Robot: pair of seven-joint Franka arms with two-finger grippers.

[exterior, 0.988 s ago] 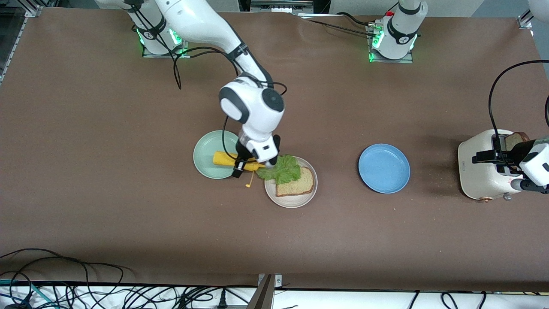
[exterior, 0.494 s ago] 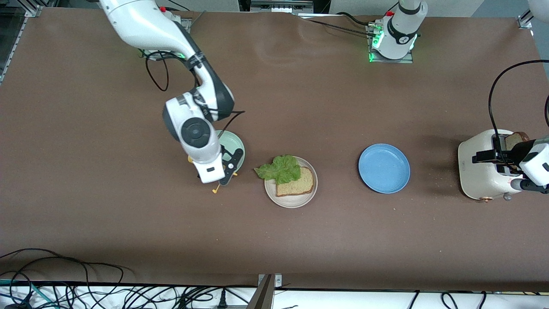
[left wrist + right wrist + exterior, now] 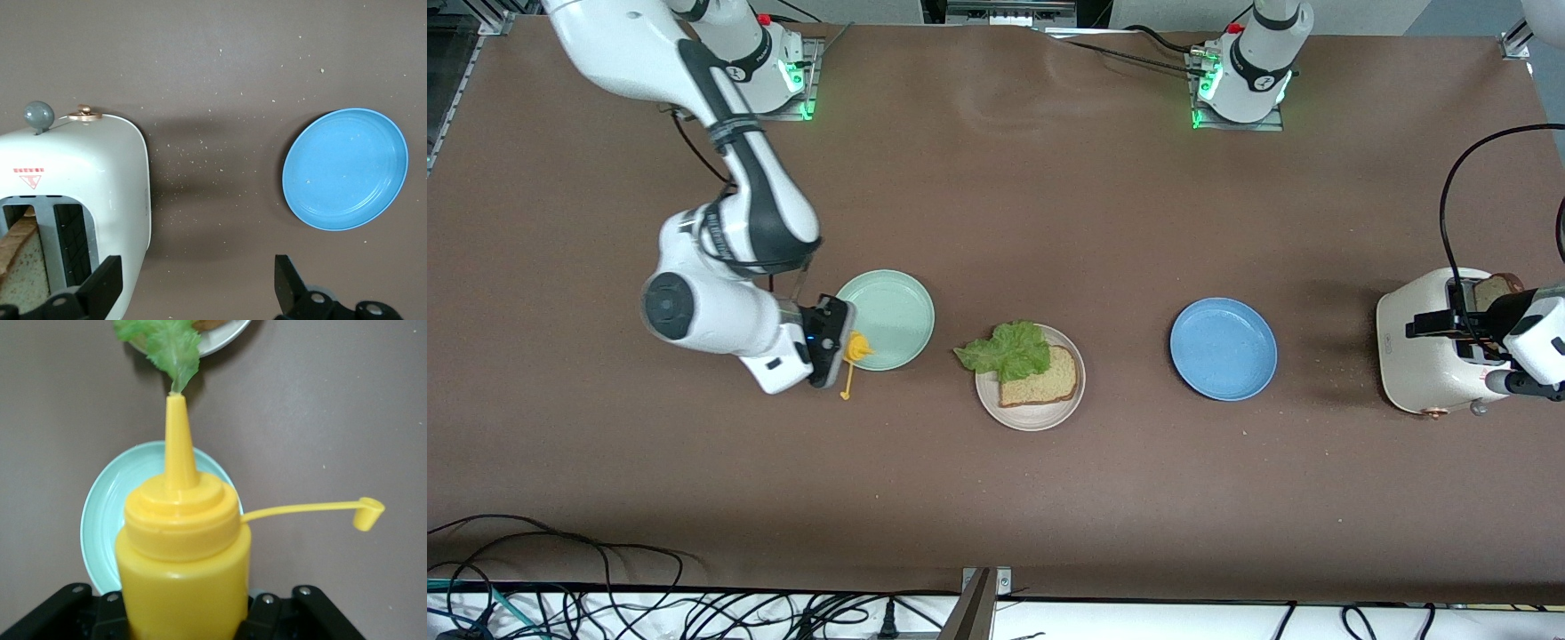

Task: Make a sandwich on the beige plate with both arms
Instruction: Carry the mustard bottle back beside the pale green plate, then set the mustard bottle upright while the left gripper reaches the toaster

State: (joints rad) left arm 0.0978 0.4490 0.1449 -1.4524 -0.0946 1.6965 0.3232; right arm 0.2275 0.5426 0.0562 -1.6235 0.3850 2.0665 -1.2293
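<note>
The right gripper [image 3: 831, 342], jaws clenched on the yellow mustard bottle [image 3: 181, 560], hangs over the mint-green plate [image 3: 898, 307] beside the beige plate [image 3: 1032, 413], which carries bread [image 3: 1040, 380] and lettuce [image 3: 1009, 349]. The left gripper [image 3: 193, 297] waits over the toaster [image 3: 73, 193], jaws released. Judged next: fetch the toast.

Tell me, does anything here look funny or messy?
A bit. The lettuce leaf hangs over the beige plate's rim instead of lying flat on the bread slice. The yellow squeeze bottle, gripped by the right tool, has its cap dangling open on its strap. Crumbs dot the table near the toaster.
</note>
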